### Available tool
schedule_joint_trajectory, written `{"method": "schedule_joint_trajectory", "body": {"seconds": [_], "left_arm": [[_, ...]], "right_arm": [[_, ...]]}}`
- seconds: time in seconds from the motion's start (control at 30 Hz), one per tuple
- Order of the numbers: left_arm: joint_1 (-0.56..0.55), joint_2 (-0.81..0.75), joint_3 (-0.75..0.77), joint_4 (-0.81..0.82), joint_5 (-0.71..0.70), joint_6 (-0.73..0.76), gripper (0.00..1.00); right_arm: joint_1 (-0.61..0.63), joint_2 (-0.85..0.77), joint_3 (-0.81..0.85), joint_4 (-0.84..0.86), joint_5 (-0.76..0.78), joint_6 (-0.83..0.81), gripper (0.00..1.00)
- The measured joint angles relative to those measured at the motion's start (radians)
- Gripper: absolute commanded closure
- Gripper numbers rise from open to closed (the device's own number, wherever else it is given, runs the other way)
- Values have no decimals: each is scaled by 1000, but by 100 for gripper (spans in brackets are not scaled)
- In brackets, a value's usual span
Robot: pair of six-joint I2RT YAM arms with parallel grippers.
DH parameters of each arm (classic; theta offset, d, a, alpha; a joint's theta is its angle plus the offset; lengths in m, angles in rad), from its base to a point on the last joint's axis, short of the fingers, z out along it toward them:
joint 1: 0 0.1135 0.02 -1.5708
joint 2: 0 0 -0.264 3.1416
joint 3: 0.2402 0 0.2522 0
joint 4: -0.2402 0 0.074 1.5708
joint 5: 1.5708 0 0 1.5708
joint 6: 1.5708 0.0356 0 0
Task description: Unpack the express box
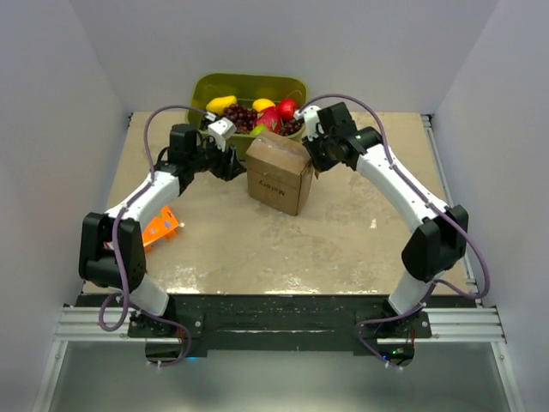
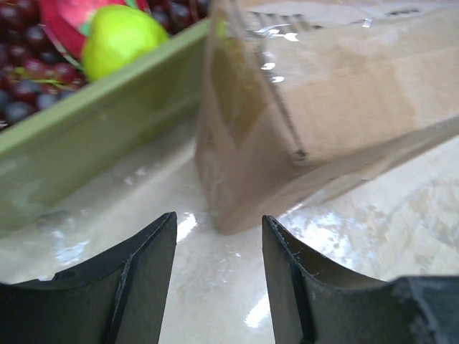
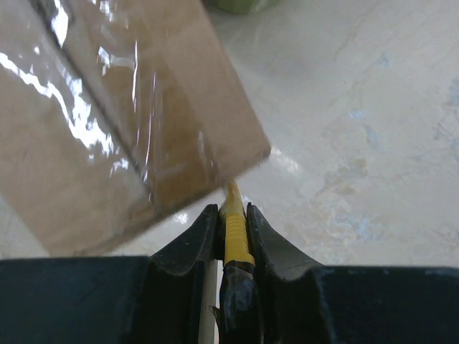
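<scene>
- Sitting a bit past the middle of the table (image 1: 343,240), toward 12 o'clock in the top view, is the express box (image 1: 280,174); brown cardboard, with shiny clear tape seen over its edges in both wrist views; some dark print can be made out on its near face
- the left gripper (image 1: 230,163) is moving at 9 o'clock of the box, just beside it; its jaws are spread apart and nothing is held; in the left wrist view a bottom corner of the box is seen just ahead of the fingers (image 2: 143,272); whether anything touches can't be told
- the right gripper (image 1: 317,159) is found at 2 o'clock of the box, near its upper edge; it's clamped on a yellow tool (image 3: 234,233), whose tip is pointed at a box corner; contact can't be made out either
- an olive-green bin (image 1: 206,90) is seen at 12 o'clock of the box, its wall just beside the cardboard; it's loaded with grapes (image 1: 243,116), a red fruit (image 1: 286,108) and a yellow fruit (image 1: 221,104)
- an orange package (image 1: 159,227) is left at 8 o'clock, well apart from the box, partly covered by the left arm (image 1: 141,202)
</scene>
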Motion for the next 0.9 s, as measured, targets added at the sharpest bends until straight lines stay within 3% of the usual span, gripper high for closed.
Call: {"method": "schedule_joint_trajectory", "body": {"seconds": [0.23,0.53,0.67,0.8,0.9], "left_arm": [[-46,-90,-104,-3,114,31,44],[-148,-187,-124,-148,232,233,48],[-97,-259,-124,-193,208,265,43],[21,-341,-85,-90,86,215,44],[97,-296,6,16,-42,160,44]], "right_arm": [[26,102,117,5,-27,1,100],[53,164,197,12,-52,0,100],[55,230,244,18,-50,0,100],[55,254,248,17,-49,0,100],[55,253,248,18,-49,0,100]]}}
